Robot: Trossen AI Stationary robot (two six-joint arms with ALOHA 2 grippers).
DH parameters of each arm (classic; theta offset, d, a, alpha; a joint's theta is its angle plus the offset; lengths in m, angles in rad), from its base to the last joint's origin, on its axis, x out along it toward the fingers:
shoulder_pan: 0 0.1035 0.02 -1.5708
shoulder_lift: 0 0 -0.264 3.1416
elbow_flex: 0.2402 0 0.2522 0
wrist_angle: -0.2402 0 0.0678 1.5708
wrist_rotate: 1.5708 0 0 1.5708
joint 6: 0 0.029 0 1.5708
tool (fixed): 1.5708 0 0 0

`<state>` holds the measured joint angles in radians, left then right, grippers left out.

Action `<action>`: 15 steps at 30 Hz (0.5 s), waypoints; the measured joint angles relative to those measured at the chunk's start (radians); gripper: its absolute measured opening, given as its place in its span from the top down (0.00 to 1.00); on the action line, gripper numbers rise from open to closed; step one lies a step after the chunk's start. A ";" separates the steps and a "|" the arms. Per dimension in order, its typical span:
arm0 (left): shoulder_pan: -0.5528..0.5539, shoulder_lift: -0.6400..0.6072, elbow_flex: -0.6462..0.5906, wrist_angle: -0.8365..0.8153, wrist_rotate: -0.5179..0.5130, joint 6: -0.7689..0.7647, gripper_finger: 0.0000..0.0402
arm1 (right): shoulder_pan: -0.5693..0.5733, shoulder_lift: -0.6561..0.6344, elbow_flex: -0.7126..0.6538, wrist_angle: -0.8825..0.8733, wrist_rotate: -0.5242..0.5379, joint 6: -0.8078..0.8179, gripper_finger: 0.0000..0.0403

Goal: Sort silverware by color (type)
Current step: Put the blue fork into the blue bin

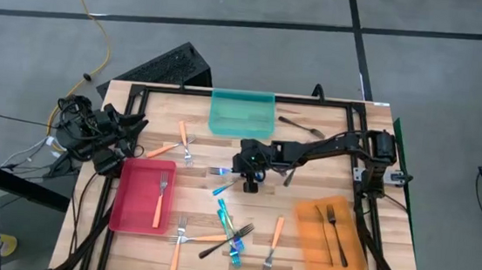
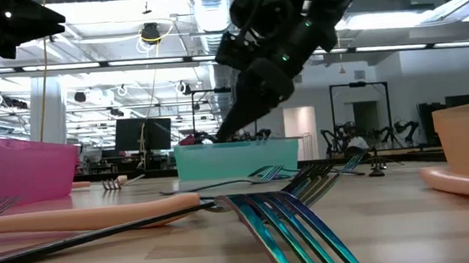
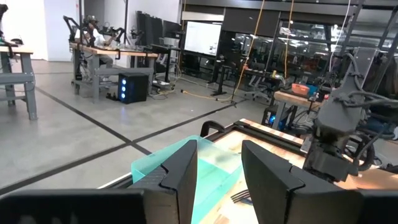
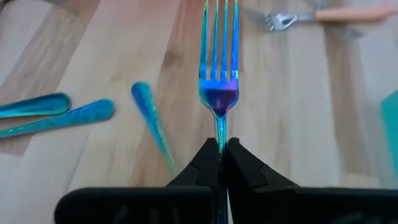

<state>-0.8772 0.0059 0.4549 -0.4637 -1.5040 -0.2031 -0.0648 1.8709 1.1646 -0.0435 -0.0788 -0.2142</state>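
**Right gripper clamped on a blue fork at table centre**

Right gripper (image 4: 219, 149): reaches in from the right side to the middle of the table (image 1: 326, 164). Fingers pressed together on the handle of a blue fork (image 4: 218, 59), held above the wood. The tines point away from the wrist, toward an orange fork (image 4: 323, 17) farther off. In the high view the same gripper (image 1: 251, 181) sits just below the teal tray (image 1: 242, 113), the held fork's tines showing to its left.

Left gripper (image 1: 122, 142): waits at the table's left edge, above the red tray (image 1: 135, 197). Its fingers (image 3: 186, 177) stand apart, nothing between them.

Loose blue pieces: three blue handles (image 4: 59, 112) lie on the wood beside the held fork. A cluster of blue forks (image 1: 231, 230) lies lower centre, crossed by a dark fork (image 1: 225, 241).

Trays:
- Red tray holds one orange-handled fork (image 1: 160, 200).
- Orange tray (image 1: 309, 237) holds what look like two dark forks (image 1: 334, 235), though the high view is too small to be sure of the count.
- Teal tray shows bare.

Other orange forks: one pair (image 1: 179, 145) above the red tray, one pair (image 1: 184, 239) below it, one (image 1: 274, 243) left of the orange tray.

Another dark fork (image 1: 299, 123) lies right of the teal tray.
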 joint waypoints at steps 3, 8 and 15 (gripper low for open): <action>0.000 0.000 0.000 -0.001 0.000 0.000 0.72 | -0.018 0.000 0.035 -0.010 -0.005 -0.035 0.92; 0.000 0.000 0.000 -0.002 0.000 0.000 0.72 | -0.065 0.000 0.088 -0.012 -0.055 -0.082 0.92; 0.000 0.000 0.000 -0.002 0.000 0.000 0.72 | -0.149 0.000 0.147 -0.012 -0.080 -0.146 0.92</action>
<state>-0.8772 0.0059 0.4549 -0.4656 -1.5040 -0.2028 -0.2135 1.8706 1.3120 -0.0553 -0.1592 -0.3601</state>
